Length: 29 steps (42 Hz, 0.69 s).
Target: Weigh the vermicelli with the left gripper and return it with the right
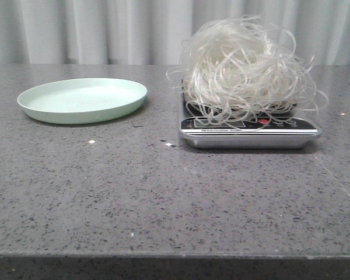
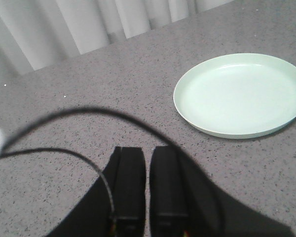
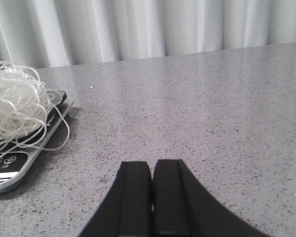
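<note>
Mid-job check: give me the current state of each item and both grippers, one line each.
vermicelli: heaped on the scale, strands spilling over its edges.
scale: loaded, on the table; display hidden by strands.
plate: empty, upright on the table left of the scale.
left gripper: shut, holding nothing, near the plate.
right gripper: shut, holding nothing, beside the scale.

The vermicelli (image 1: 245, 67) sits heaped on a scale (image 1: 251, 131) at the right, strands spilling over what looks like its display. Well apart to the left, a pale green plate (image 1: 81, 100) rests on the speckled grey table (image 1: 163, 198).
</note>
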### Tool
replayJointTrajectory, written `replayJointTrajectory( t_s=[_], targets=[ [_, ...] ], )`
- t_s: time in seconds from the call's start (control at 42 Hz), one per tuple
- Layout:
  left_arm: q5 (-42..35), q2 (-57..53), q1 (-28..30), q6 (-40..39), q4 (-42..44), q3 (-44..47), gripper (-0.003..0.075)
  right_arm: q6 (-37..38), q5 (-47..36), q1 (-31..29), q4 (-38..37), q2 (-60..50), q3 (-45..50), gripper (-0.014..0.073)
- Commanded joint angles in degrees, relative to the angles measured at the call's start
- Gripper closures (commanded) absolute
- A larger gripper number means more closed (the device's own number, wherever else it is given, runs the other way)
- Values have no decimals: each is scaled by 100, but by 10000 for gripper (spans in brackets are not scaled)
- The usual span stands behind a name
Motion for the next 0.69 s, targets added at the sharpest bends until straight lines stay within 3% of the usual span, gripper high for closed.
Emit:
replayJointTrajectory(
  t_s=[0.0,0.309,0.666],
  targets=[
    [-708,-287,4,-77,-43,106,575,-9,-504,-39,-63,-97,-39,442],
    [-1147,-606,4,-434,-76,367,575,-9,-1125,-39,-63,-92,-172,442],
    [-1190,-606,4,-472,-422,389,575,-15,-380,-32,-271,887,-2055,442]
  ],
)
